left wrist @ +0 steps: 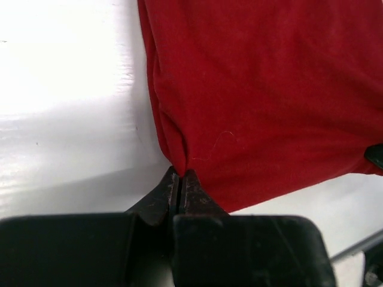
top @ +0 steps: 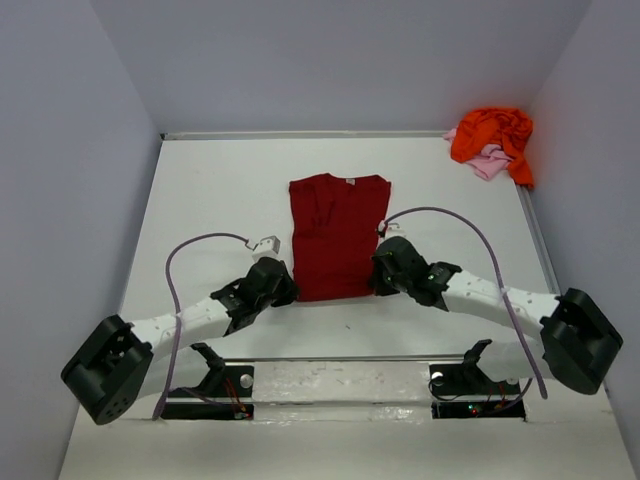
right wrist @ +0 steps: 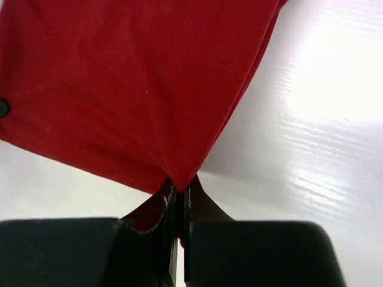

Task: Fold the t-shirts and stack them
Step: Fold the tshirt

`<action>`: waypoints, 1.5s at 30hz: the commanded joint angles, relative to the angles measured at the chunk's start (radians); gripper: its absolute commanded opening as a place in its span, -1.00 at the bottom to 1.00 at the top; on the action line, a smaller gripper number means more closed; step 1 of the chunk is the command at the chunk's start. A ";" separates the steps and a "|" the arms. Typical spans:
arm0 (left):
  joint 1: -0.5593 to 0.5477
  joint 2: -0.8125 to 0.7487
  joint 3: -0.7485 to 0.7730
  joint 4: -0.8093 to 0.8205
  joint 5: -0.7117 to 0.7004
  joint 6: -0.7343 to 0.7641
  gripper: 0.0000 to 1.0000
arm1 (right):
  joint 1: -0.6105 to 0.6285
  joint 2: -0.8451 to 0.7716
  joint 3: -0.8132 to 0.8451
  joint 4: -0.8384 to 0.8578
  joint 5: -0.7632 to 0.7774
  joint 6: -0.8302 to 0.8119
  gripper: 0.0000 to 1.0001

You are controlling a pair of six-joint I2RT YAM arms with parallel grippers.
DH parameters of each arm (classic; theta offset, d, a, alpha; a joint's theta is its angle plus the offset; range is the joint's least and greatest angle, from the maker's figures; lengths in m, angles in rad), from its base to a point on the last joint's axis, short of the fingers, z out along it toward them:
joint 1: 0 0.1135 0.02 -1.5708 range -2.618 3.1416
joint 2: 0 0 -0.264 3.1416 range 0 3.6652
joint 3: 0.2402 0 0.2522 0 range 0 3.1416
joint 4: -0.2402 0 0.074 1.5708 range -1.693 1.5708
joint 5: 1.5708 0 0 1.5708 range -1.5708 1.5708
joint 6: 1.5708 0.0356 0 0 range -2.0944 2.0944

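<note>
The dark red t-shirt [top: 337, 235] lies folded lengthwise in the middle of the white table, collar away from me. My left gripper [top: 283, 290] is shut on its near left corner; in the left wrist view [left wrist: 180, 173] the cloth [left wrist: 263, 89] puckers into the closed jaws. My right gripper [top: 381, 277] is shut on its near right corner, and the right wrist view [right wrist: 179, 186] shows red cloth [right wrist: 131, 84] pinched between the jaws. The bright orange t-shirt [top: 492, 133] lies crumpled at the far right corner on top of the pale pink t-shirt [top: 489, 162].
Grey walls close the table on the left, back and right. A raised rail [top: 340, 358] runs along the near edge in front of the arm bases. Purple cables [top: 470, 235] arc over both arms.
</note>
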 commanded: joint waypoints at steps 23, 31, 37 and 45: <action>0.150 0.314 0.587 -0.032 -0.112 0.251 -1.00 | -0.016 0.189 0.344 -0.025 0.519 -0.013 -1.00; 0.207 0.497 0.767 -0.028 -0.086 0.291 -1.00 | -0.079 0.298 0.464 0.034 0.571 -0.077 -1.00; 0.233 0.581 0.918 -0.074 -0.063 0.326 -1.00 | -0.128 0.361 0.545 0.069 0.537 -0.137 -1.00; 0.264 0.675 1.109 -0.136 -0.057 0.368 -1.00 | -0.157 0.402 0.637 0.089 0.517 -0.178 -1.00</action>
